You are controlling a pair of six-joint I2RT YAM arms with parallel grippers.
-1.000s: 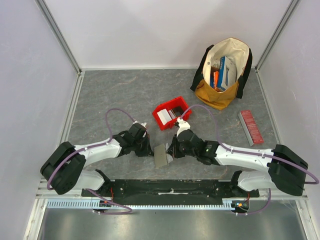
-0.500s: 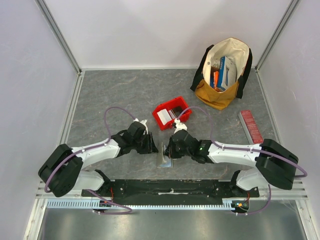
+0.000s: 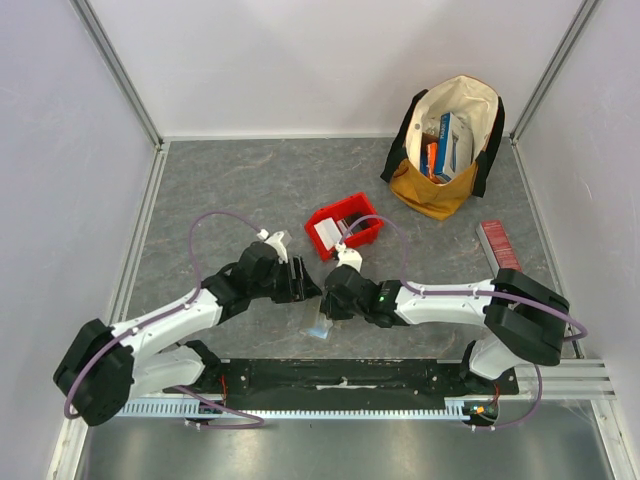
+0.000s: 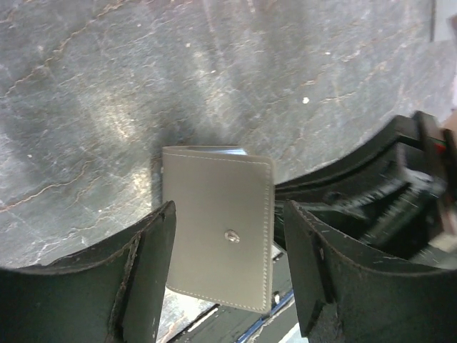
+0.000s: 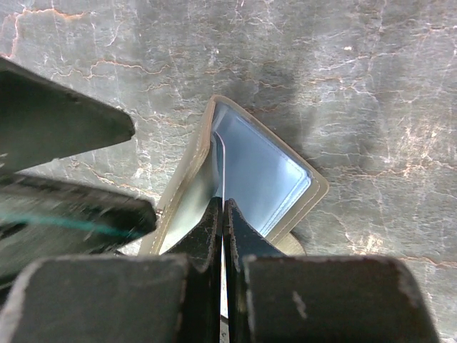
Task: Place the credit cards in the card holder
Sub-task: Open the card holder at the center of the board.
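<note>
Grey-olive card holder (image 4: 214,221), left hand (image 4: 228,211) wide astride it, right hand (image 5: 221,207) pinching it tight.

**Grey Table, Pale Walls**

Even light is falling on a grey marbled table (image 3: 250,180), glaring off it in patches. Plain pale walls (image 3: 320,60) are enclosing it on three sides, with aluminium posts (image 3: 118,72) running up the corners.

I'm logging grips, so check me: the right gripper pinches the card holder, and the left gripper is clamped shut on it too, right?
Not quite. The left gripper is open, its fingers standing either side of the card holder, as the left wrist view shows. The right gripper does pinch it.
</note>
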